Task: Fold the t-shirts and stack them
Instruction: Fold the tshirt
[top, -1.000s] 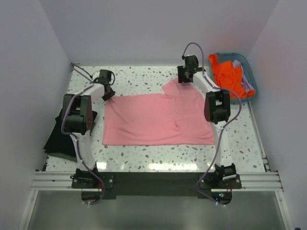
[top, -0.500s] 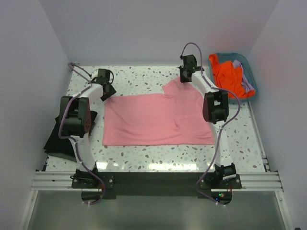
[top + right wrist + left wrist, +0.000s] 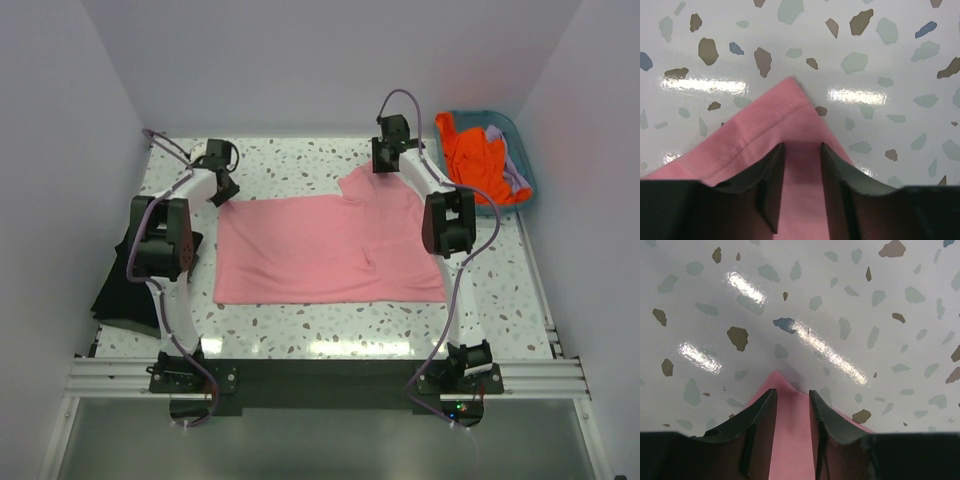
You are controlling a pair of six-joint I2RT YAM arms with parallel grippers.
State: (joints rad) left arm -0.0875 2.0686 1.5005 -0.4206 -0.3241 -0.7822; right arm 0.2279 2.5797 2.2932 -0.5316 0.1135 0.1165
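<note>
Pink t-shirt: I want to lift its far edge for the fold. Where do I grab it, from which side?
Take the salmon-pink t-shirt by its two far corners: the pointed far-left corner below the left pincer, the hemmed sleeve tip below the right pincer. It lies flat on the table, so come straight down, jaws straddling each tip.

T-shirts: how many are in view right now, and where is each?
4. Salmon-pink t-shirt spread flat in the middle; black t-shirt at the left edge; orange t-shirt and lavender t-shirt heaped in the teal basket, far right. More may be hidden there.
</note>
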